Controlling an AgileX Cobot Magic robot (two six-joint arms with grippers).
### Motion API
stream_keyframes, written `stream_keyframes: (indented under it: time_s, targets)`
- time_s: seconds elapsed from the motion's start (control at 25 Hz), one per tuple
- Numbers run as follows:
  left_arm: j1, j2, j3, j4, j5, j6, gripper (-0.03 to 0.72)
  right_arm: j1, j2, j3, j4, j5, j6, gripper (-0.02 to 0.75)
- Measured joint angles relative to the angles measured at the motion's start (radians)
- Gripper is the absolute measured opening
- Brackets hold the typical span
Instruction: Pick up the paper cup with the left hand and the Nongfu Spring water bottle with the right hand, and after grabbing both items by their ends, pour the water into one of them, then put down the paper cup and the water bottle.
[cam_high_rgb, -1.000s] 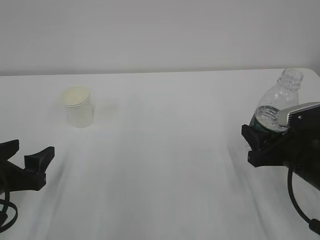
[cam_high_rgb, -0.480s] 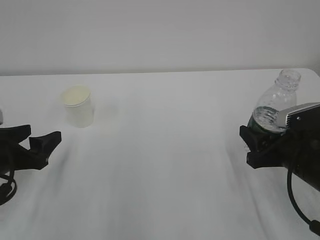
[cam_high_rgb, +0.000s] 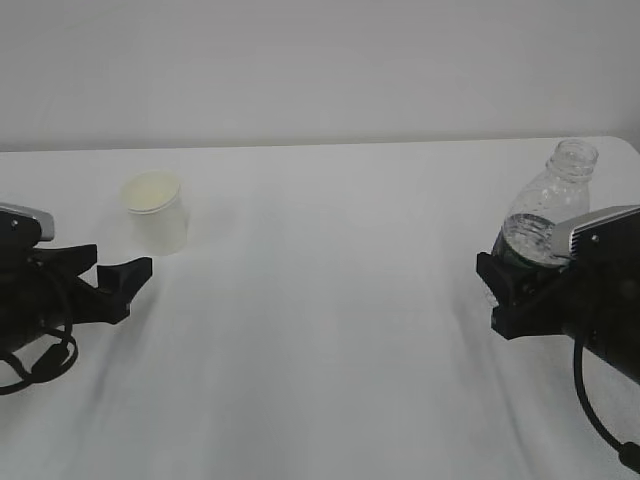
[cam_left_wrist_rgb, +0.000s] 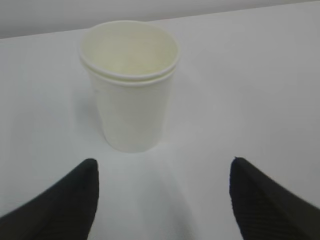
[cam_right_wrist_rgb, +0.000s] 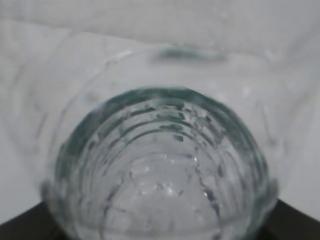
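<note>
The white paper cup stands upright on the table at the left; in the left wrist view the paper cup sits just ahead of the fingertips, left of centre. My left gripper is open, low over the table, a short way in front of the cup and not touching it; its fingers show nothing between them. My right gripper is shut on the lower body of the Nongfu Spring water bottle, which leans slightly, capless neck up. Water fills its lower part. The bottle fills the right wrist view.
A white cloth-covered table runs to a pale wall behind. Its right edge lies close beside the bottle. Black cables hang under both arms.
My left gripper has moved forward and right towards the cup, still open. The right gripper with the bottle has barely shifted, drifting slightly left.
</note>
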Motion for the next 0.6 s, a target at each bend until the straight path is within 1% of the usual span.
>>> stream_keyframes:
  time_s: [0.24, 0.6]
  targets:
    - [0.000, 0.058, -0.075, 0.000, -0.002, 0.000, 0.587, 0.000, 0.000, 0.009, 0.000, 0.000, 0.000, 0.452]
    - [0.000, 0.139, -0.155, 0.000, -0.016, 0.000, 0.593, 0.000, 0.000, 0.014, 0.000, 0.000, 0.000, 0.451]
